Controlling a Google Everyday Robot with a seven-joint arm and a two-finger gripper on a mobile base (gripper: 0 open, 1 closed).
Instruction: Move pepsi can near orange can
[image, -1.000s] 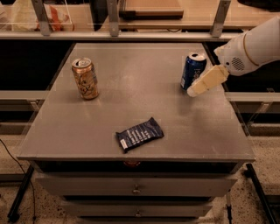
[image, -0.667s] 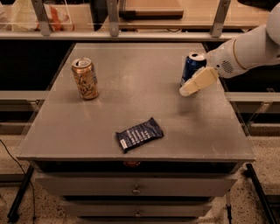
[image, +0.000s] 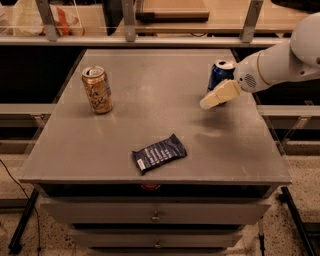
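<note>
The pepsi can (image: 219, 76) stands at the right rear of the table (image: 150, 125), well apart from the orange can (image: 97, 90) at the left; the gripper (image: 218, 95) is at its front; whether it grips the can I cannot tell; a wrapper (image: 159, 153) lies near the front edge.

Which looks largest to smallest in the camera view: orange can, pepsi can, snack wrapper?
1. orange can and snack wrapper, about alike.
2. pepsi can, partly behind the gripper at the right.
</note>
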